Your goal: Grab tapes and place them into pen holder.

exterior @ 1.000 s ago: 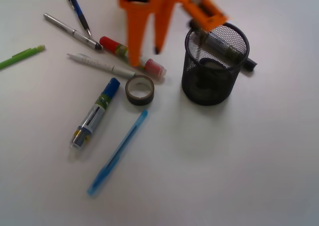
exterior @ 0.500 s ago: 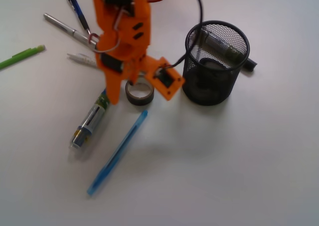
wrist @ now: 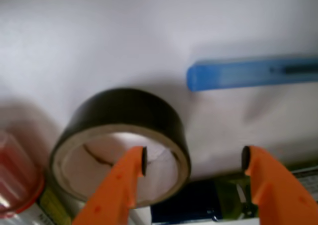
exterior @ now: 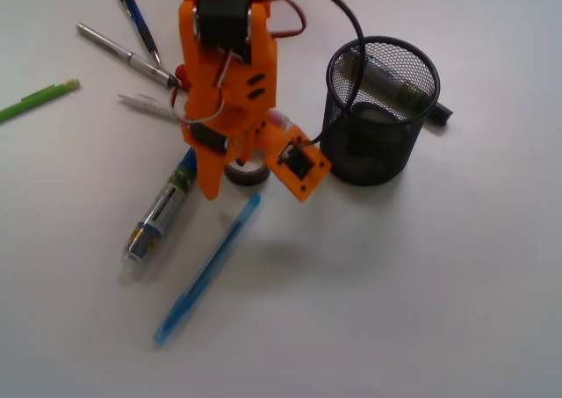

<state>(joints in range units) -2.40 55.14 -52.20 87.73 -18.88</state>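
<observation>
Now: open gripper straddling one wall of the dark tape roll

Leftmost in the front view, a green pen (exterior: pixel 39 99) lies near the frame edge, well apart from the rest. Next come a silver pen (exterior: pixel 123 55) and a dark blue pen (exterior: pixel 137 16), then a white pen (exterior: pixel 145 106) partly hidden by the orange arm. Below them a fat marker with a blue cap (exterior: pixel 160 218) and a light blue pen (exterior: pixel 207 269) lie slanted, with bare white table (exterior: pixel 421 310) stretching wide below and to the right.

The gripper (wrist: pixel 194 160) stands spread apart, holding nothing. In the wrist view one fingertip (wrist: pixel 139 161) sits inside the tan core of the dark tape roll (wrist: pixel 124 135), the other hangs outside the roll's rim, above the marker's green band, so one wall of the roll lies between them. The roll rests flat on the table, just beside a red cap (wrist: pixel 15 175) on its left; the light blue pen's end lies near it, apart from its edge.

Farthest right, the black mesh pen holder (exterior: pixel 382 108) stands upright near the arm, with things dimly seen inside; which they are I cannot tell
</observation>
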